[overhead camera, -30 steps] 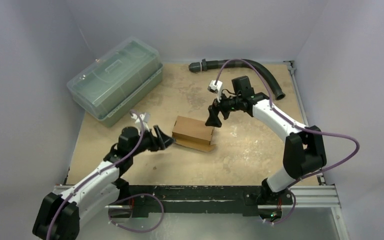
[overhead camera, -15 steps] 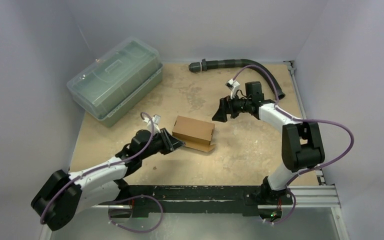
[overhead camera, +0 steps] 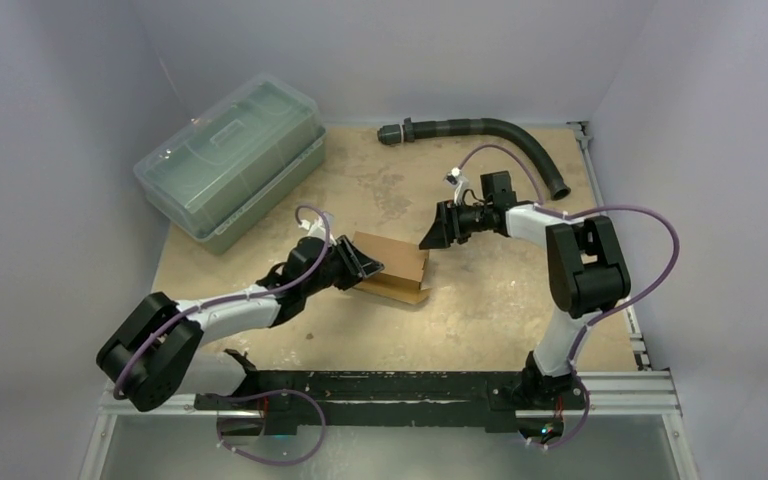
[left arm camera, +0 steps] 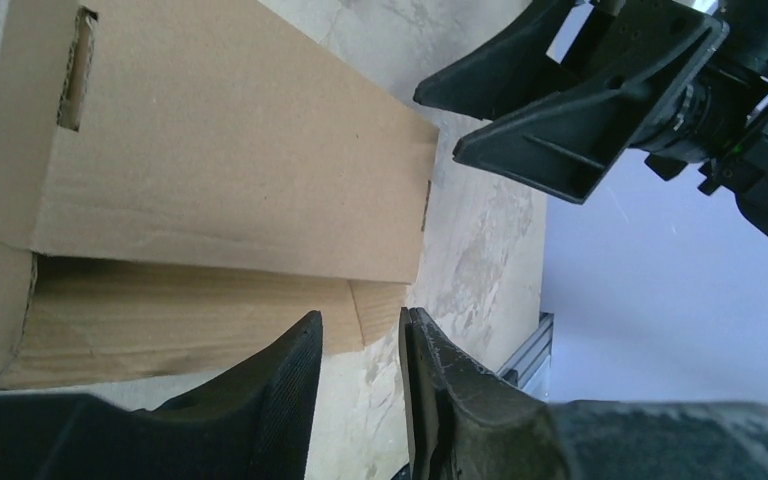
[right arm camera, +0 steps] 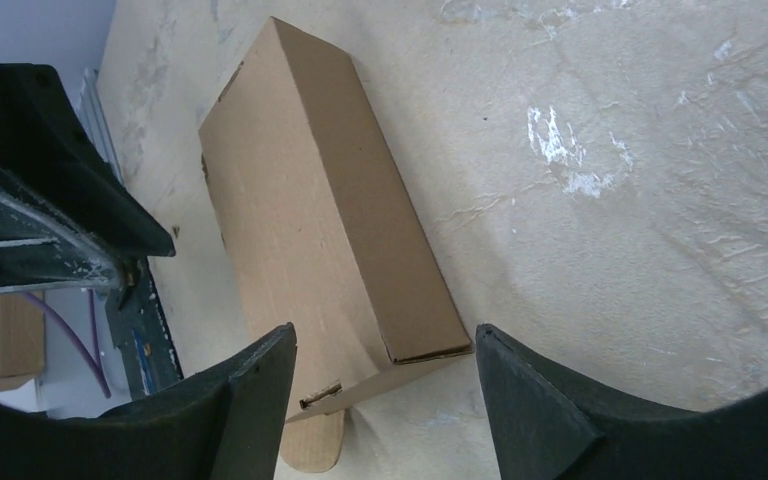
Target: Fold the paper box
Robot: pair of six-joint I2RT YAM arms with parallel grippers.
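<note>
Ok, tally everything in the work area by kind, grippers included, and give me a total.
Brown paper box: 1
Clear greenish plastic bin: 1
Black ribbed hose: 1
Grippers: 2, the left gripper and the right gripper
Total: 5

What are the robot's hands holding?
Nothing. The left hand has its fingers nearly together with nothing between them, next to the paper box. The right hand is open at the box's other end, not squeezing it.

Left tool [left arm camera: 360, 318] barely parted, right tool [right arm camera: 382, 333] spread wide apart.
</note>
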